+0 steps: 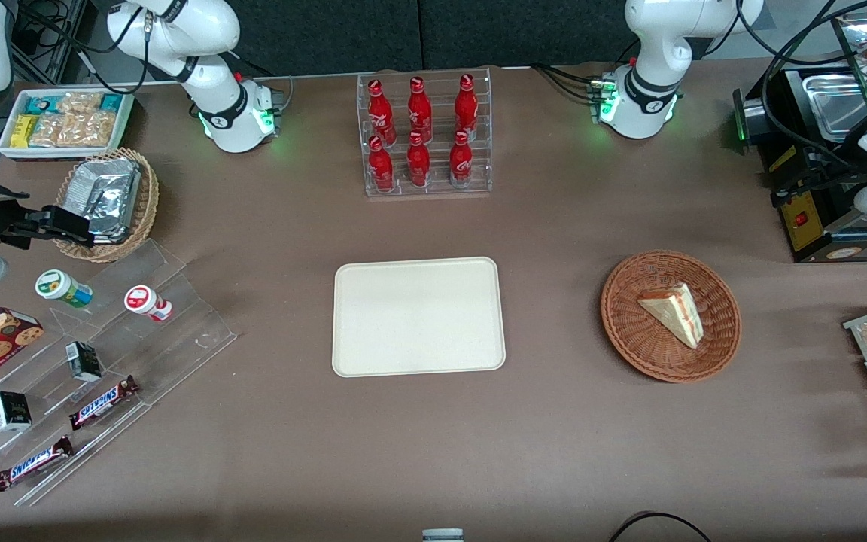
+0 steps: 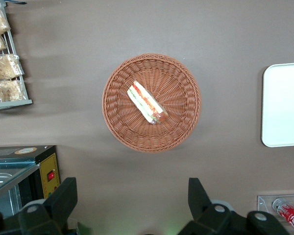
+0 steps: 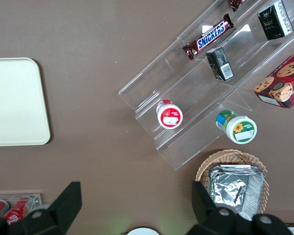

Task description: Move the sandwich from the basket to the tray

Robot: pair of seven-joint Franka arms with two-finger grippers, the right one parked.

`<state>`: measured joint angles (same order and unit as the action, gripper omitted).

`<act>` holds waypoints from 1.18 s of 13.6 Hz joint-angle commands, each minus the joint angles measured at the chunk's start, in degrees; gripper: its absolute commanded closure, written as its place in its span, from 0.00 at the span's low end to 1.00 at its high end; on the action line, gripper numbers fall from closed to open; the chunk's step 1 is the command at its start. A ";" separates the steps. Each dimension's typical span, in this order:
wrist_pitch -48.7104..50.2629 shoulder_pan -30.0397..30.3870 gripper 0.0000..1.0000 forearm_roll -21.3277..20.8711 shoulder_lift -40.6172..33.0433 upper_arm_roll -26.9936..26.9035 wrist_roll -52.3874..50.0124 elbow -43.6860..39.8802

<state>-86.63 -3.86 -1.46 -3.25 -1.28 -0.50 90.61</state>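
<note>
Front view: brown worktop (image 1: 569, 226), cream tray (image 1: 418, 316) centred, sandwich (image 1: 673, 310) in basket (image 1: 670, 316) toward working arm's end. Left wrist view: end effector (image 2: 130, 203) raised, fingers (image 2: 63, 198) apart, empty, sandwich (image 2: 147, 103) below, untouched.

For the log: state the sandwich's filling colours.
Orange-red and green, in the sandwich; clearest in the left wrist view.

So the sandwich (image 1: 673, 311) sat in the basket (image 1: 629, 331), which was at the tray's (image 1: 418, 316) 3 o'clock, well apart. Bottle rack (image 1: 437, 135) at its 12. Gripper (image 2: 131, 205) hung above, roughly over the basket, fingers spread.
</note>
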 commanded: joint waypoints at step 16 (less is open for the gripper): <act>-9.31 0.70 0.00 0.67 12.83 -0.92 -31.70 8.41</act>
<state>-90.50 -3.33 -1.31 10.69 -2.28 -25.81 94.31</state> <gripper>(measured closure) 0.000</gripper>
